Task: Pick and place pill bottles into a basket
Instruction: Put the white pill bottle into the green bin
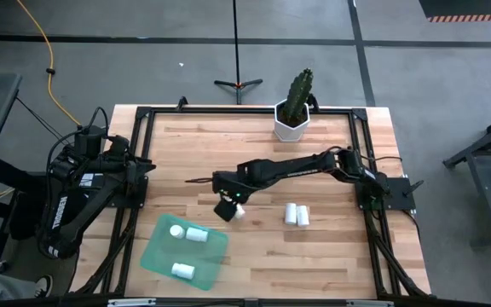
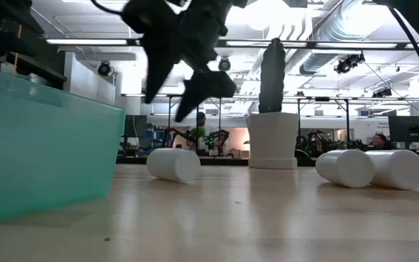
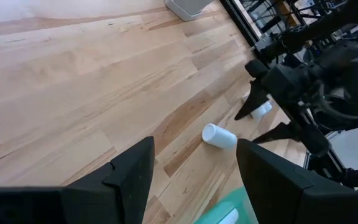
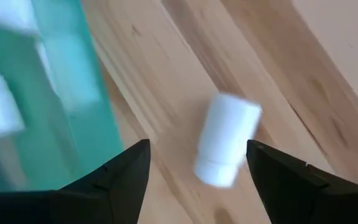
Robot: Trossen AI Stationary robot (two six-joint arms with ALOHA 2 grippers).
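Right claw (image 4: 194,165) spread wide above lying bottle (image 4: 226,138) (cap toward claw), beside basket (image 4: 89,134)

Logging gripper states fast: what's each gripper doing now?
Left gripper: open, empty, parked at the table's left edge.
Right gripper: open, empty, above a lying pill bottle.

Even, bright overhead light falls on the worktop (image 1: 254,170), with soft, short shadows. In the low view, ceiling lamps glare white behind a backlit, silhouetted right tool (image 2: 188,73). The right wrist view is motion-blurred (the bottle (image 4: 227,139) and green basket (image 4: 36,106) smear).
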